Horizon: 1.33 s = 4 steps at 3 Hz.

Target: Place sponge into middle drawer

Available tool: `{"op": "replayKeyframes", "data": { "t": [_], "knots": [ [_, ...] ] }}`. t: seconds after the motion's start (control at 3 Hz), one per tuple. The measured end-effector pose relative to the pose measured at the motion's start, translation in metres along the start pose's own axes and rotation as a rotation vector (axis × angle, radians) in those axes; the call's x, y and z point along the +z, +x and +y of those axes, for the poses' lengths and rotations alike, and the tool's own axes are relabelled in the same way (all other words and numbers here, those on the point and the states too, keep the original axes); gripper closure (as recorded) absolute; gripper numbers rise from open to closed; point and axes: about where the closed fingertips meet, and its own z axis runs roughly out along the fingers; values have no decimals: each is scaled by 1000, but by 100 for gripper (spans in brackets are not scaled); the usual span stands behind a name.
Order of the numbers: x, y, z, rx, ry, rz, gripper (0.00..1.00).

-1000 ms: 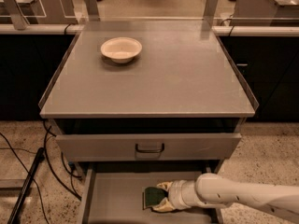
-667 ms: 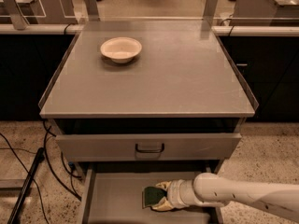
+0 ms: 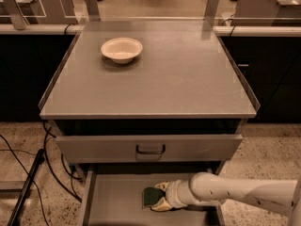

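Against a second earlier, we saw the gripper (image 3: pixel 159 197) and the sponge (image 3: pixel 150 197) had edged only slightly leftward, the white arm (image 3: pixel 235 194) reaching in nearly level from the right, jaws clamped on the sponge low inside the open middle drawer (image 3: pixel 113 202).

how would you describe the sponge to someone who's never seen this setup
Find the grey metal cabinet with a white bowl on top. Below its handled drawer, the middle drawer is pulled open, and the sponge sits there in the gripper of the white arm. It is the only dark green thing there.
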Motion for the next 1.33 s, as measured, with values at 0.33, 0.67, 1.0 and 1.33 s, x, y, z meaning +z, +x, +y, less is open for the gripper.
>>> {"op": "replayKeyframes", "data": {
  "t": [0.33, 0.67, 1.0, 1.33],
  "knots": [
    [6, 2, -1, -5, -3, 32, 100],
    [7, 2, -1, -7, -3, 33, 81],
    [7, 2, -1, -7, -4, 33, 57],
    [7, 2, -1, -7, -4, 33, 28]
  ]
}}
